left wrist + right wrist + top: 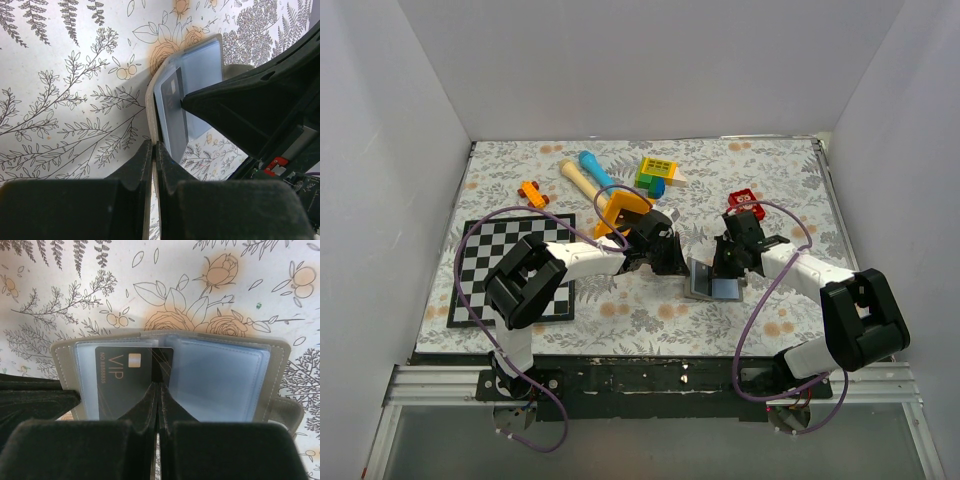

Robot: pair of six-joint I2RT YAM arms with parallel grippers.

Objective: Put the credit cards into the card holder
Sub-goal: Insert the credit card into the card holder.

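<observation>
My left tool (154, 150) is closed on the thin grey edge of the wallet (279, 375), pinching the cover of one half and holding it propped up off the table (800, 190) at a tilt. My right tool (159, 390) is closed too, with its tips together at the fold of the wallet and set against the near edge of the black card (117, 385). I judge that it is pressing on the card, not pinching it, because the card faces my right wrist camera flat on instead of lying between the fingers.

The wallet lies open between my two tools, in the middle of the table. In the right wrist view the card lies directly ahead of my tips. Its long axis runs along the fold, up and down in that view. Most of it sits inside that clear bluish pocket, but its right edge reaches past the fold, and a little room shows between its left edge and the outer seam. So the coming move, as I read it, is a sideways push across the card's width, away from the fold, while my left tool keeps the cover braced. My right tool is the one placed for that.

The right pocket shows nothing inside. I see no second card in any view
</observation>
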